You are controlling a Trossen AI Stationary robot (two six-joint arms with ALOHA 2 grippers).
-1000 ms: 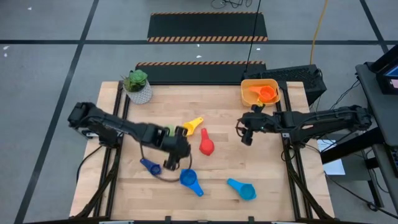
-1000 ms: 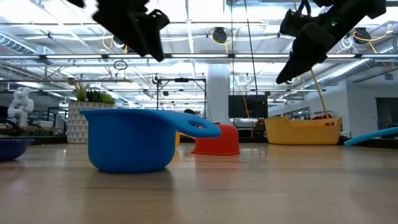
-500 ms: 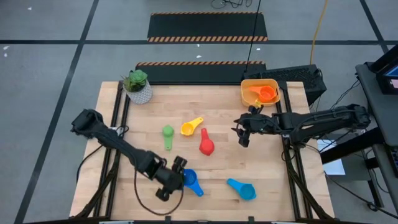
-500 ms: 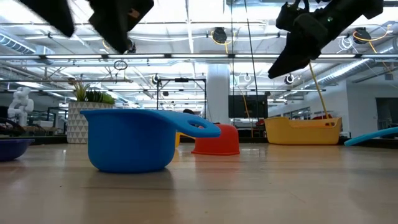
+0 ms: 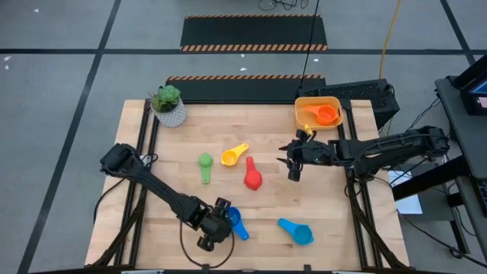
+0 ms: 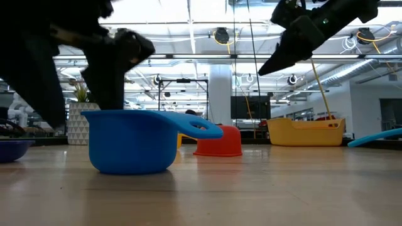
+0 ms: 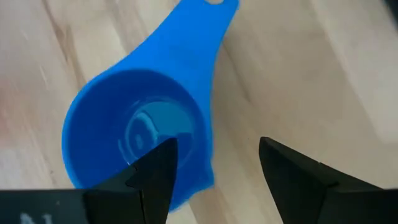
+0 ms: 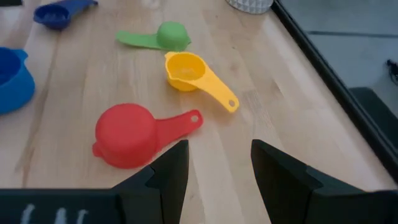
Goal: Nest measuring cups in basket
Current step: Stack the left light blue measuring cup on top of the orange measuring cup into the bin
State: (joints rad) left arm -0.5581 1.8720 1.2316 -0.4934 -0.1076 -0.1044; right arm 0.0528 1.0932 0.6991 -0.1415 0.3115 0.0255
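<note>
My left gripper (image 7: 214, 165) is open and low over the blue measuring cup (image 7: 134, 134), near the table's front edge (image 5: 224, 219). One finger stands over the bowl, the other outside its wall beside the handle. My right gripper (image 5: 291, 166) hangs open in the air between the red cup (image 5: 252, 175) and the yellow-orange basket (image 5: 304, 114). An orange cup (image 5: 326, 115) lies in the basket. The green cup (image 5: 205, 164), yellow cup (image 5: 234, 154) and light blue cup (image 5: 297, 230) rest on the table. The dark blue cup (image 8: 59, 12) lies left of the blue one.
A white pot with a green plant (image 5: 168, 105) stands at the far left corner. A dark cable (image 5: 186, 247) loops on the table below my left arm. Bare wood lies between the red cup and the light blue cup.
My left gripper has swung from the table's middle toward the near edge and come down over the blue cup, still open. My right gripper has crept a little toward the red cup and tipped, still open. No cup has moved.
</note>
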